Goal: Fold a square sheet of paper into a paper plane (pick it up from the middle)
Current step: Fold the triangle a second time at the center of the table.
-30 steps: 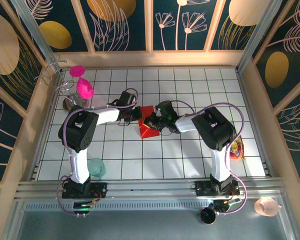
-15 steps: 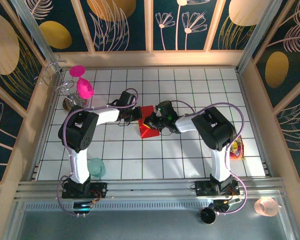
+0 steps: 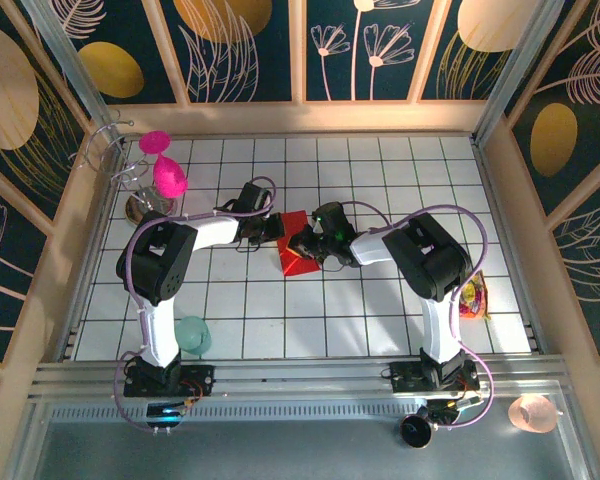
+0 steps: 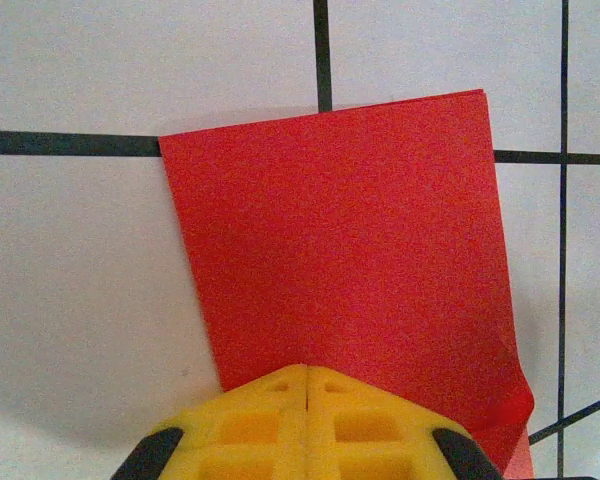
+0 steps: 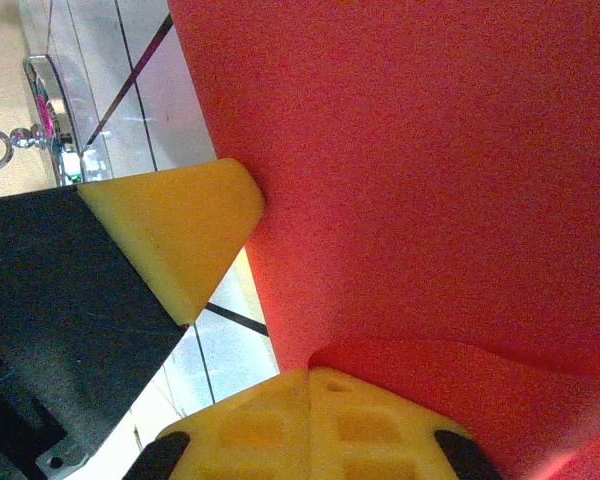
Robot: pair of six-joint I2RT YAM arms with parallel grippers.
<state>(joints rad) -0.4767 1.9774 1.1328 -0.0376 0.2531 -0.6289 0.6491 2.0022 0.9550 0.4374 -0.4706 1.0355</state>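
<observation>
Near edge of red sheet (image 4: 340,250) behind left fingers (image 4: 250,430).

Thin bright red matte paper sheet (image 5: 410,170) pinched at bottom centre
Yellow fingers of the right gripper (image 5: 308,378) meet on the sheet's curled lower edge; a yellow wedge-shaped pad (image 5: 175,235) on a black body touches its left edge.

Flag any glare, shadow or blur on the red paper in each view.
Top external: even light, soft shadows on the tiled table, red paper sharp but small. Left wrist: paper in focus, grainy, soft grey shadow beside the left gripper. Right wrist: paper very close and grainy; glare on the tiles upper left.
</observation>
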